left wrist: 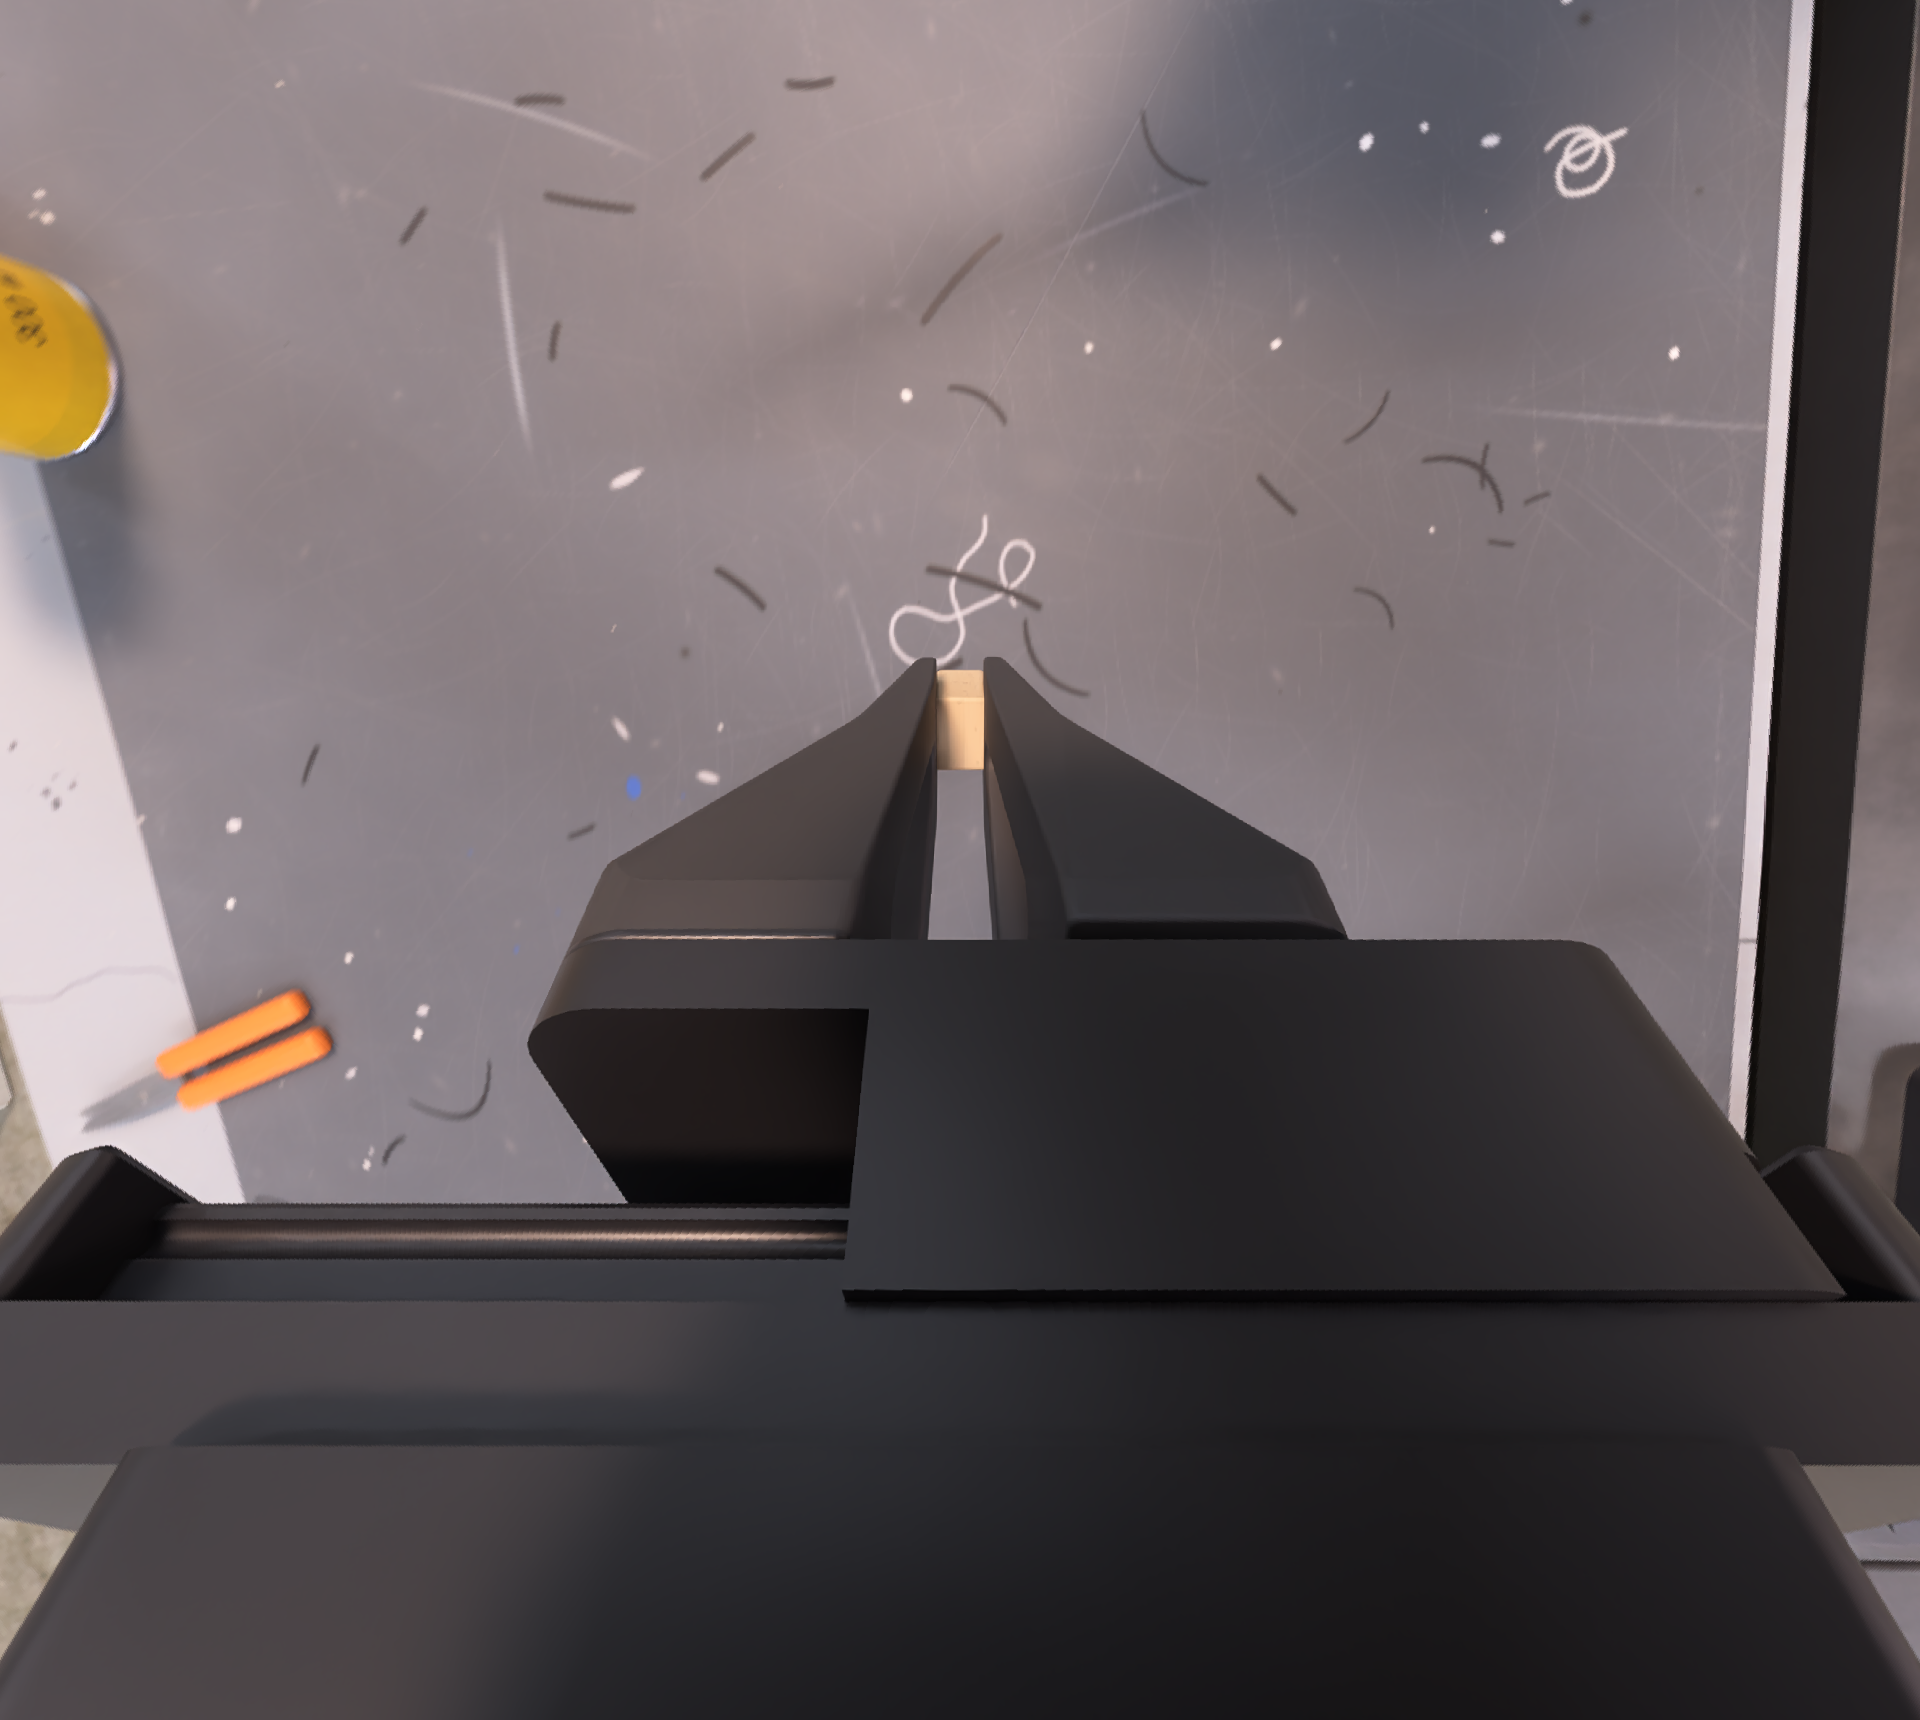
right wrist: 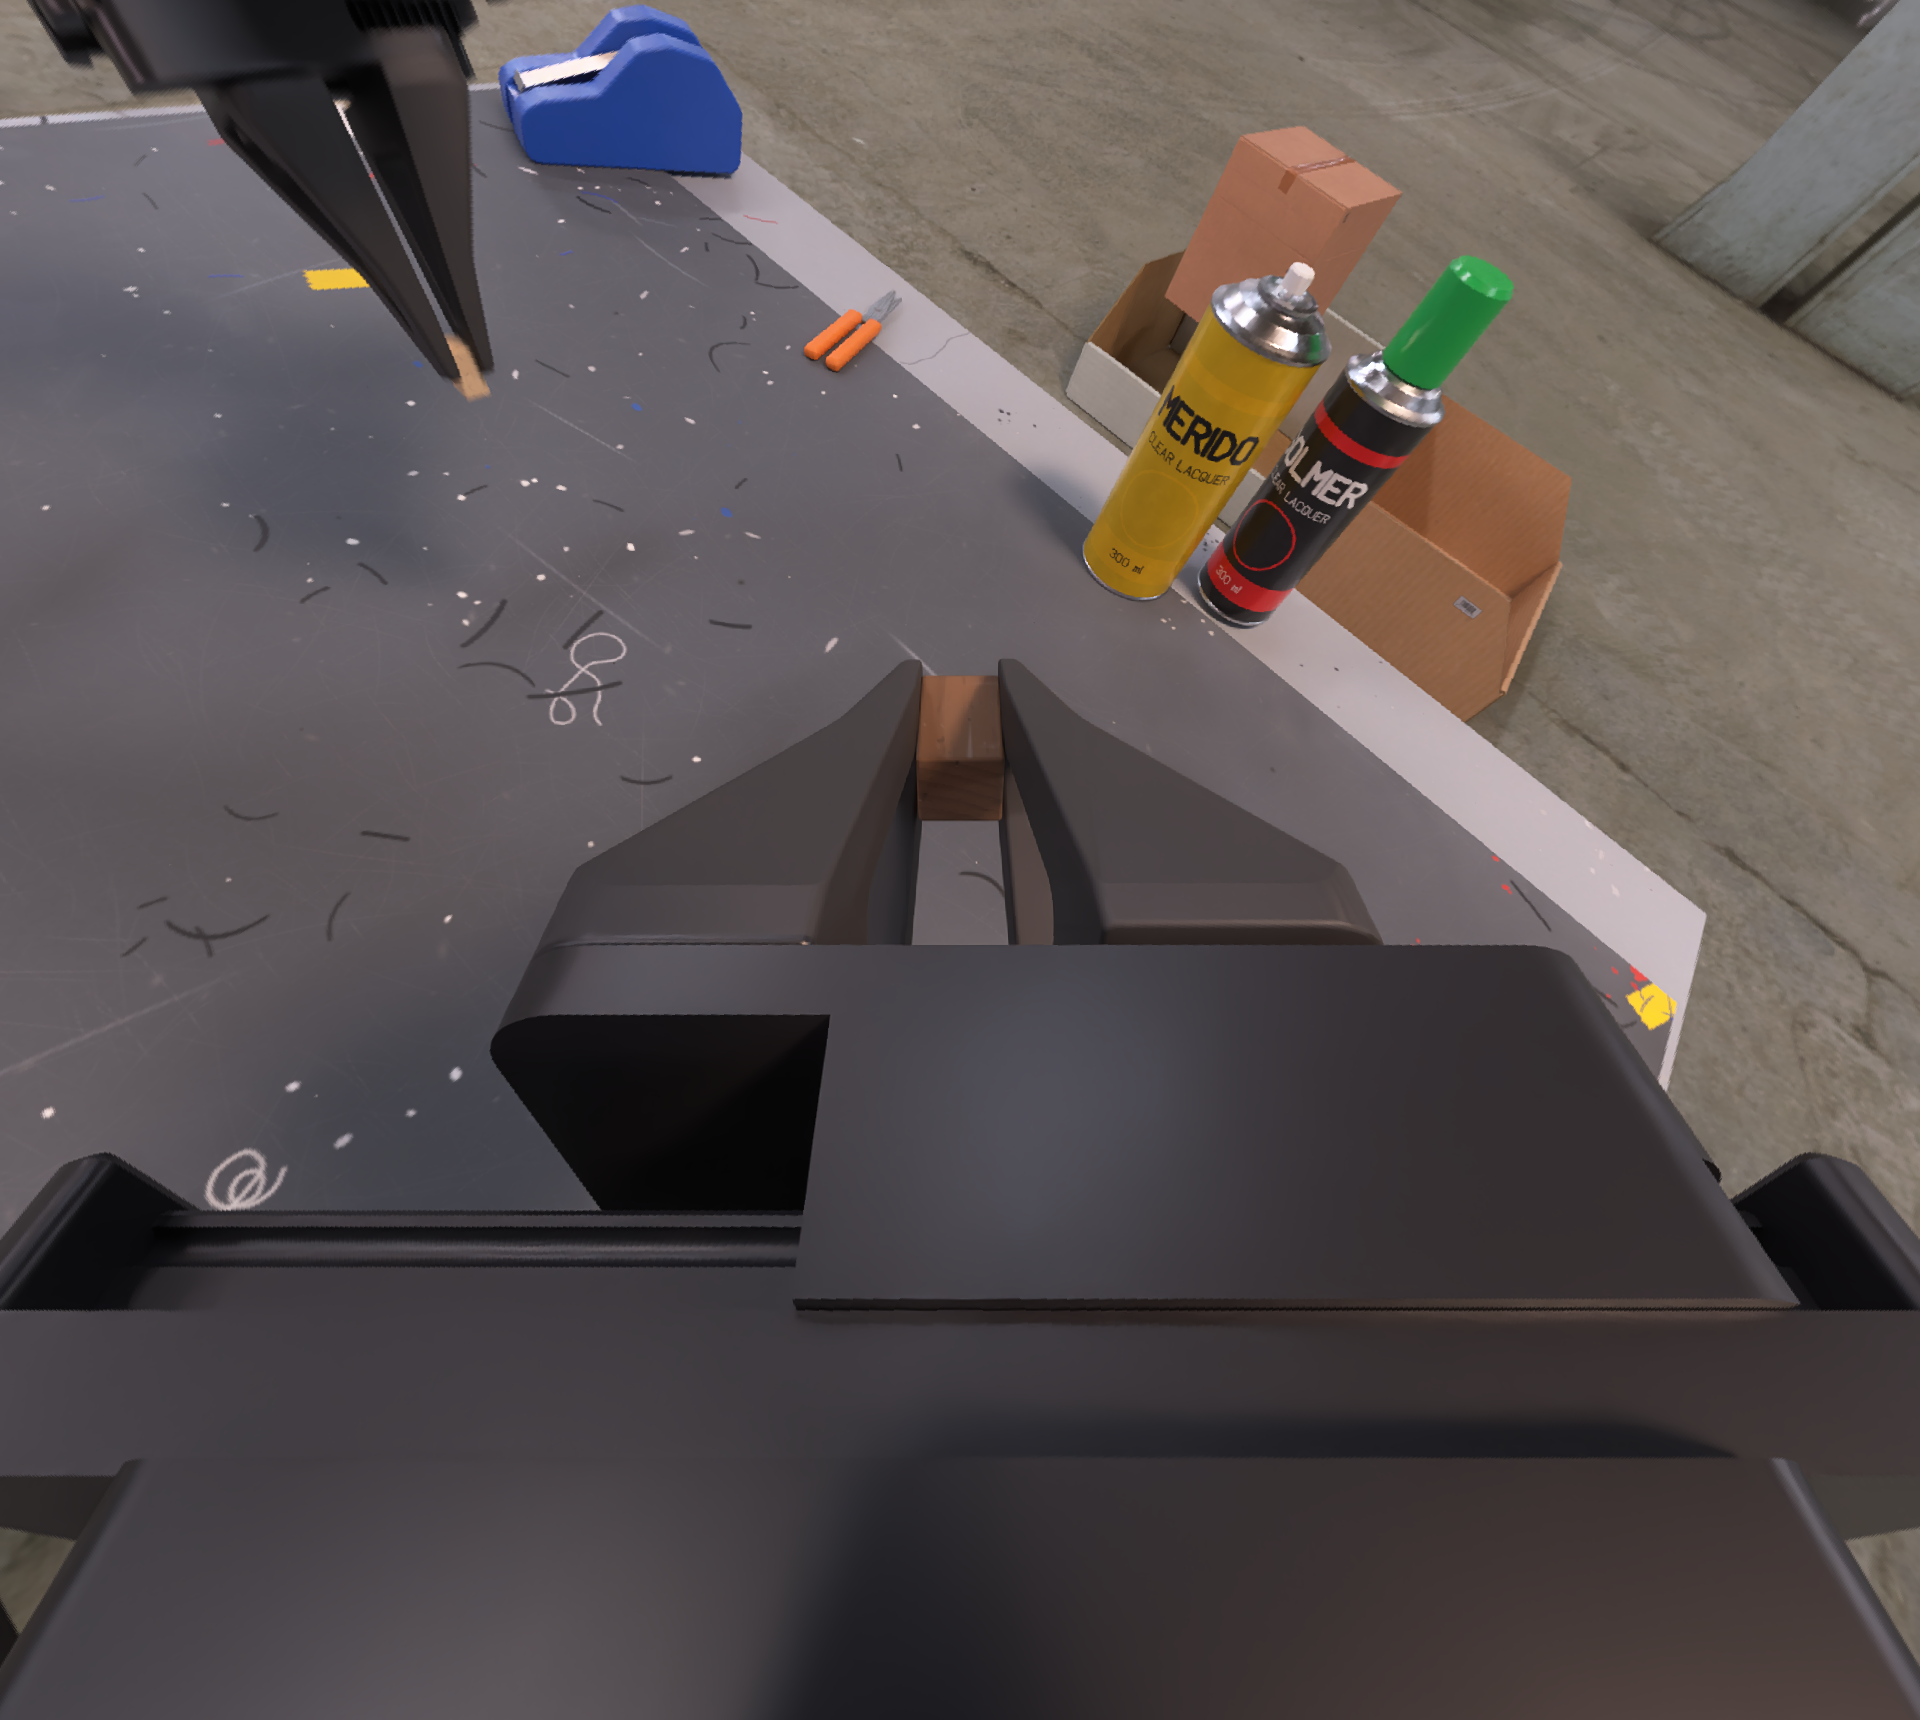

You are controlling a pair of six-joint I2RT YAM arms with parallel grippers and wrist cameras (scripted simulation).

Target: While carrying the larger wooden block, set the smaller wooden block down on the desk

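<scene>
My left gripper point(left wrist: 959, 664) is shut on the smaller, pale wooden block point(left wrist: 959, 720) and holds it above the grey desk point(left wrist: 727, 320). From the right wrist view that gripper point(right wrist: 462, 366) hangs at the upper left with the pale block point(right wrist: 471, 378) at its tips, well above the desk. My right gripper point(right wrist: 960, 668) is shut on the larger, dark brown wooden block point(right wrist: 959, 748) and holds it above the desk point(right wrist: 312, 735) near its right edge.
A yellow spray can point(right wrist: 1205, 434) and a black can with a green cap point(right wrist: 1340, 455) stand at the desk's edge. Orange-handled cutters point(right wrist: 847, 335) and a blue tape dispenser point(right wrist: 623, 96) lie farther back. Cardboard boxes point(right wrist: 1444, 548) sit on the floor beyond.
</scene>
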